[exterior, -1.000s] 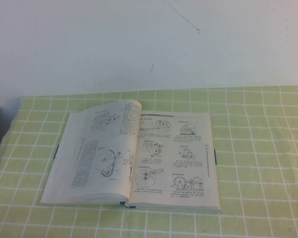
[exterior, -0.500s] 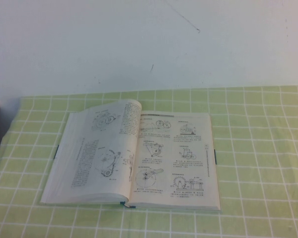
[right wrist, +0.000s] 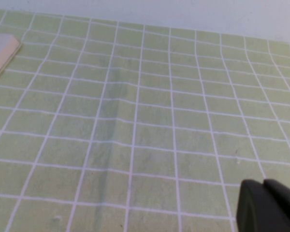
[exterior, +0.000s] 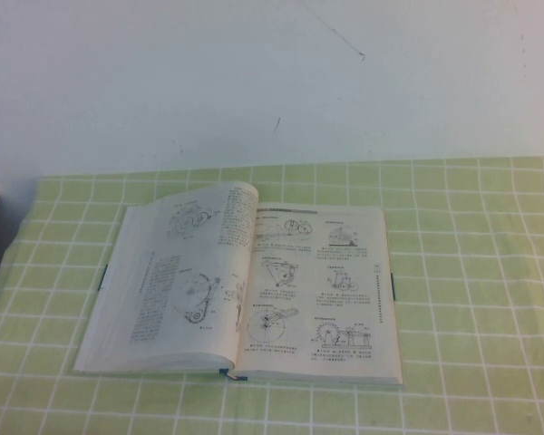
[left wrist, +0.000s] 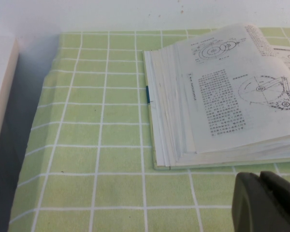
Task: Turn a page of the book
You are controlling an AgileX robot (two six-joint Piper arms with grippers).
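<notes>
High view, book (exterior: 245, 285) open on checked cloth (exterior: 471, 272), right gripper (right wrist: 268, 205) fingers together, left gripper (left wrist: 266, 200) fingers unclear

Mostly edges, crops and unreadable print

From the raised camera neither arm shows at all; each wrist camera catches only a dark corner of its own gripper, the left gripper (left wrist: 268, 203) and the right gripper (right wrist: 268, 205), both cut off by the frame. The thick open book with white pages and teal cover edges (exterior: 245, 281) has captions too small to read, and its right half runs out of the left wrist view. In the right wrist view only one pale corner of it (right wrist: 2, 50) peeks in. A pale flat-sided object (left wrist: 0, 96) beside the green checked tablecloth (exterior: 471, 272) is cropped beyond recognition.
</notes>
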